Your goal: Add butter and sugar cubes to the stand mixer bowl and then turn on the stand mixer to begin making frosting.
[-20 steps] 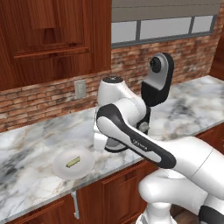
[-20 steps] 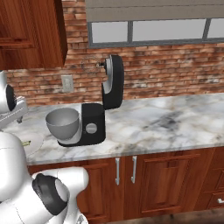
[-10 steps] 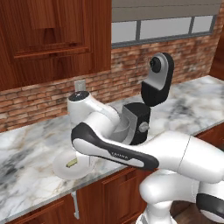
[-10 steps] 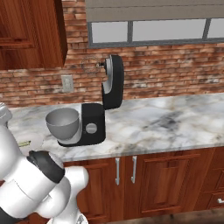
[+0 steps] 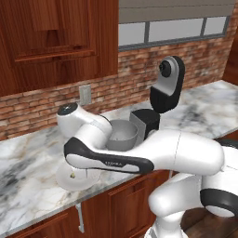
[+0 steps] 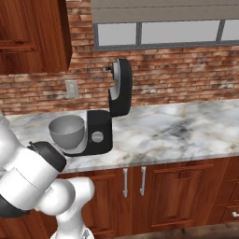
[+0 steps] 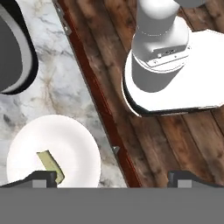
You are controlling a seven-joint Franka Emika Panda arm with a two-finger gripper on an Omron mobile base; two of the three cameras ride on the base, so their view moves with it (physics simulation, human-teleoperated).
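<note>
- Butter (image 7: 50, 166) lay on a white plate (image 7: 74, 144) at seven o'clock in the hand view.
- The gripper (image 7: 113, 178) hung with fingers wide apart, holding nothing.
- The mixer (image 6: 105, 116) stood with its head tilted up behind the bowl (image 6: 66, 131).

In the hand view the end effector (image 7: 113, 177) shows just two dark fingertips (image 7: 43, 178) poking above the bottom band, wide apart and gripping nothing. The butter (image 7: 50, 166) lies on the white plate (image 7: 74, 144) just above the left fingertip, its lower end cut off by that tip and the band. Up and to the left of the end effector, the stand mixer bowl (image 7: 16, 52) runs off the picture's left edge. In the left base view the arm covers most of the plate (image 5: 69, 181) and the bowl's (image 5: 122, 135) near side; a tiny speck on the plate is too small to identify.
</note>
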